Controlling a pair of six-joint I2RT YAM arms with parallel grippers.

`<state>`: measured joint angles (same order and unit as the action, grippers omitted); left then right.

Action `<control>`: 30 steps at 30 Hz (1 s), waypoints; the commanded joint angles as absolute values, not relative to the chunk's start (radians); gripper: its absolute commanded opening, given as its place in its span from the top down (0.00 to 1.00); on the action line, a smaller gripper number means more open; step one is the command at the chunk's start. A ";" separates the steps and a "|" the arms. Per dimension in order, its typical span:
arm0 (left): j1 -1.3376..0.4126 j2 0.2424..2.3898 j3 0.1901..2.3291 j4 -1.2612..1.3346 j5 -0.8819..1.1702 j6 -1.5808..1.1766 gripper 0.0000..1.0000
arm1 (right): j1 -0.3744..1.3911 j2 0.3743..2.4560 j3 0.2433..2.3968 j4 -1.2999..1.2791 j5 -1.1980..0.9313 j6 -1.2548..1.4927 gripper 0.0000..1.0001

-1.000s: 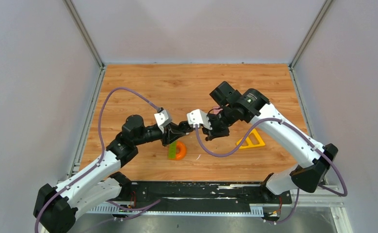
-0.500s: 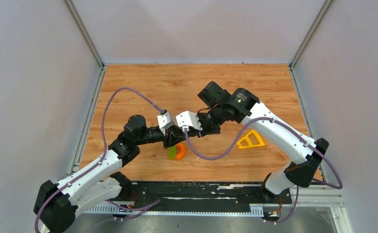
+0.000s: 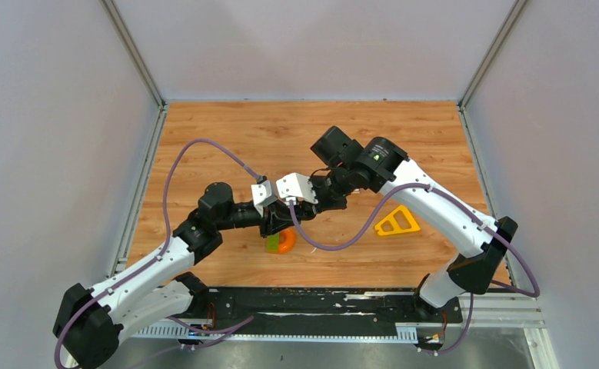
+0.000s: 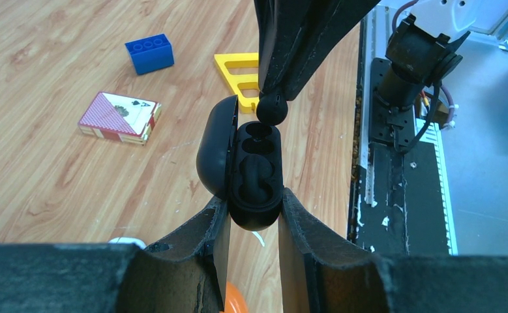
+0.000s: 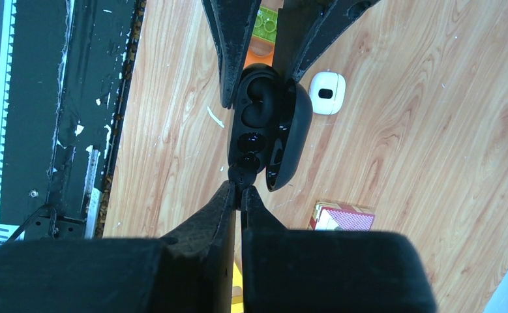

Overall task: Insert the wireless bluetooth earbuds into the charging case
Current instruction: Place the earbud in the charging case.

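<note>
Case [image 4: 213, 147], lid open, clamped in left gripper [image 4: 254, 203]; right gripper [image 5: 240, 190] pinches black earbud [image 4: 272, 108] at free socket [image 4: 259, 132] edge.

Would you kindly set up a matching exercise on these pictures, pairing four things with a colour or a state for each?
Things:
1. charging case
2. earbud
3. triangle frame
4. toy brick

Colour or state:
A. blue, standing on the table
B. pinched at the tips of the right gripper, just over the open case
C. clamped in the left gripper, lid swung open
D. yellow, lying flat on the table

Pairs: 1-C, 2-B, 3-D, 4-A
</note>
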<state>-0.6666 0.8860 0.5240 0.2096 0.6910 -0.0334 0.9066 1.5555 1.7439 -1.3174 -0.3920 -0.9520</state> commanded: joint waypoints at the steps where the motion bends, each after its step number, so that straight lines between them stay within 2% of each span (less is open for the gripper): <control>1: -0.672 0.891 0.533 0.247 0.710 -0.012 1.00 | 0.914 1.565 1.783 -1.287 -0.413 -0.941 1.00; 18: -0.672 0.882 0.528 0.267 0.716 -0.030 1.00 | 0.931 1.565 1.785 -1.236 -0.416 -0.877 1.00; 30: -0.672 0.859 0.523 0.275 0.701 -0.037 1.00 | 0.933 1.533 1.712 -1.192 -0.405 -0.865 0.99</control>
<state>-0.6674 0.8829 0.5194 0.2207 0.6979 -0.0368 0.9272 1.5654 1.7241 -1.2301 -0.3946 -0.8829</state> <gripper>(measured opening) 0.357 0.037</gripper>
